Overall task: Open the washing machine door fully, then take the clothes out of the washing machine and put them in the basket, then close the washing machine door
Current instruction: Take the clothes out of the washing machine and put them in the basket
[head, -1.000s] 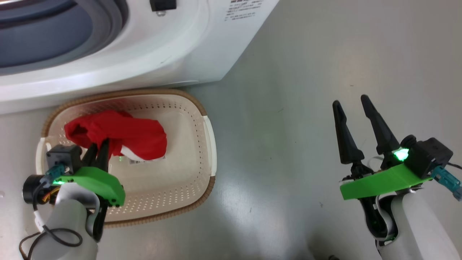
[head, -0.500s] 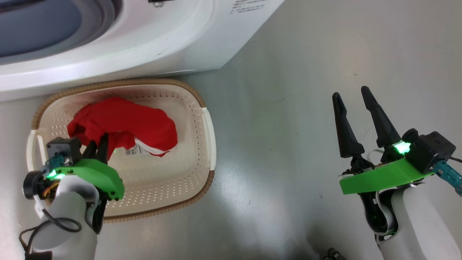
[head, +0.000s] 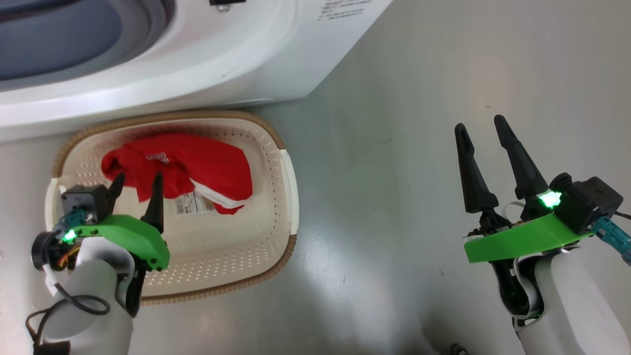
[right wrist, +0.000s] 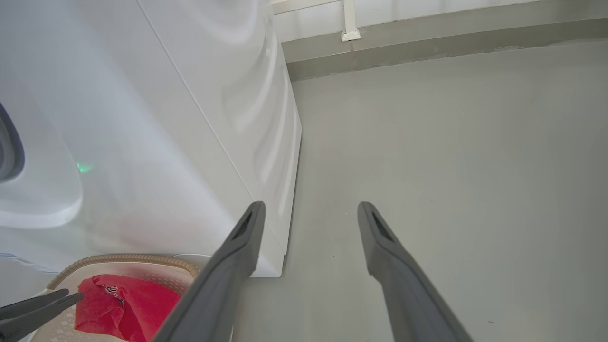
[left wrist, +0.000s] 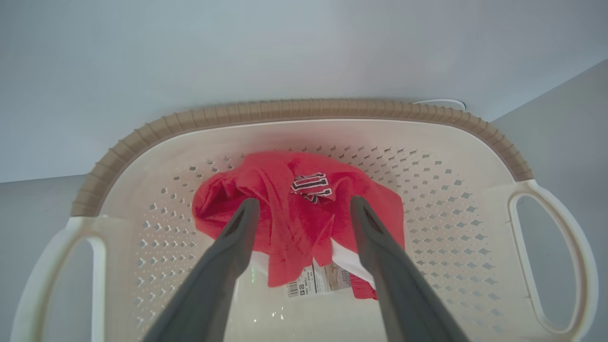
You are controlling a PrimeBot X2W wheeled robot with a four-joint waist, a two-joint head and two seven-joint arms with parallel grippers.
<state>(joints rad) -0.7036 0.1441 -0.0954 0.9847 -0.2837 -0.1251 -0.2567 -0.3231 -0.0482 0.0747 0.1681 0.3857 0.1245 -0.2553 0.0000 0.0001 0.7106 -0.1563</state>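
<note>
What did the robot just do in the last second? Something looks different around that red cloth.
The left gripper, shut on the bright red fabric garment a second ago, has sprung open and let it go; the garment now lies loose in the cream perforated plastic basket. The right gripper stayed open over the grey floor, and the basket still sits beside the big white washing machine.

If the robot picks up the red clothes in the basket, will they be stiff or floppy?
Probably floppy: the red clothes lie crumpled in soft folds, so they would likely droop. They look thin, so probably light, and unlikely to roll.
</note>
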